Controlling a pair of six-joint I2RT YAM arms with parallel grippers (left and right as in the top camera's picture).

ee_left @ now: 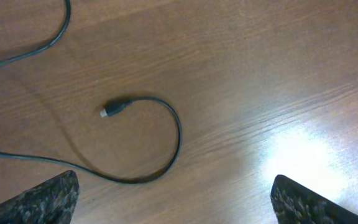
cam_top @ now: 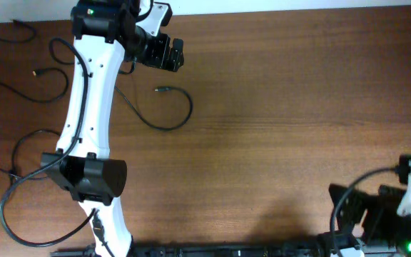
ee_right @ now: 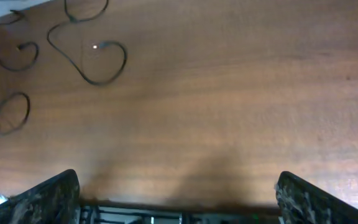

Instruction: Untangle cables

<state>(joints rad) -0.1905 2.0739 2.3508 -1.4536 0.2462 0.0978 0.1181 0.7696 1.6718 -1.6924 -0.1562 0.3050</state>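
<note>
Several thin black cables lie as separate loose loops on the left part of the wooden table. One cable [cam_top: 188, 113] curls in a hook and ends in a small plug [cam_top: 164, 90]. In the left wrist view the same cable [ee_left: 178, 134] and its plug [ee_left: 112, 110] lie just ahead of the fingers. My left gripper [cam_top: 164, 53] hovers at the table's far edge above that cable; its jaws [ee_left: 174, 199] are wide open and empty. My right gripper [cam_top: 359, 214] moves above the table at the near right; its jaws [ee_right: 178, 199] are open, empty and far from the cables [ee_right: 107, 71].
More cable loops lie at the far left [cam_top: 9, 78] and near left [cam_top: 20, 168], partly under the left arm [cam_top: 84, 107]. Another cable [ee_left: 53, 38] crosses the left wrist view's top left corner. A dark rail [cam_top: 227, 251] runs along the table's near edge.
</note>
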